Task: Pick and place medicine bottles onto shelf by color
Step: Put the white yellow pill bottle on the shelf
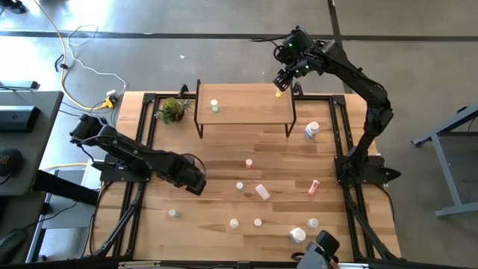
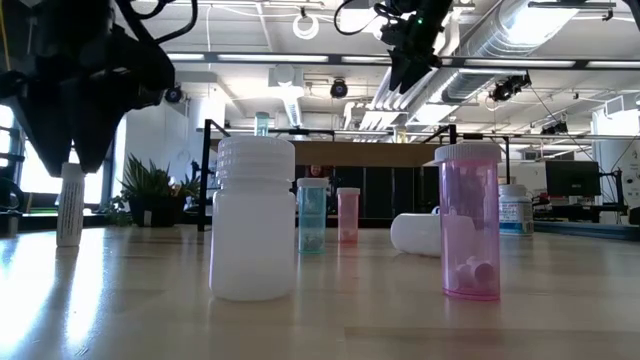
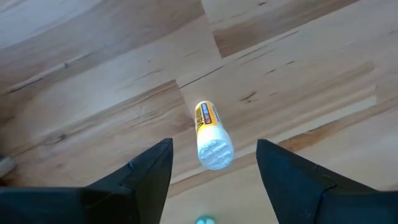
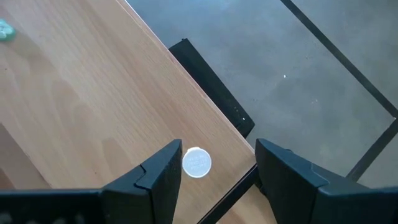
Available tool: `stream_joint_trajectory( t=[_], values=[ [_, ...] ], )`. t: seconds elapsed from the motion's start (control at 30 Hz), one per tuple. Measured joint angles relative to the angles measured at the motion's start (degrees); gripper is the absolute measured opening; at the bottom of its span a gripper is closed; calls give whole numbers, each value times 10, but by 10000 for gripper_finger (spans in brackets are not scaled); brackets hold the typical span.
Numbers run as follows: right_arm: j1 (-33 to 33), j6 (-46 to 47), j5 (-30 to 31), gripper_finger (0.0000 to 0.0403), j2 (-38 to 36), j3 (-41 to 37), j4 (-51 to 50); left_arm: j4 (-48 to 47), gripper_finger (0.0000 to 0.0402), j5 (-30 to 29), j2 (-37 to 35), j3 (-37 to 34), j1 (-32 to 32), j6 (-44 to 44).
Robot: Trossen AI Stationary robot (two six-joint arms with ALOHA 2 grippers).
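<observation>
your left gripper [image 3: 214,165] hangs spread over a standing white bottle [image 3: 211,137] on the table's left side; centre it, drop lower, then close gently, because the smooth round plastic can squirt out. the right gripper [image 4: 217,165], also spread and empty, hovers over a white-capped bottle [image 4: 197,163] at the matte wooden shelf's [image 1: 246,112] far right corner.
</observation>
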Motion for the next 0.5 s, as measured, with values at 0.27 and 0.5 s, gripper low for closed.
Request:
stream_joint_trajectory(
  t=[0.27,0.5],
  values=[
    [0,0,0,195,0,0,0,0,180,-1,22,0,0,17],
    [0,0,1,195,0,0,0,-1,148,-5,40,0,0,33]
  ],
)
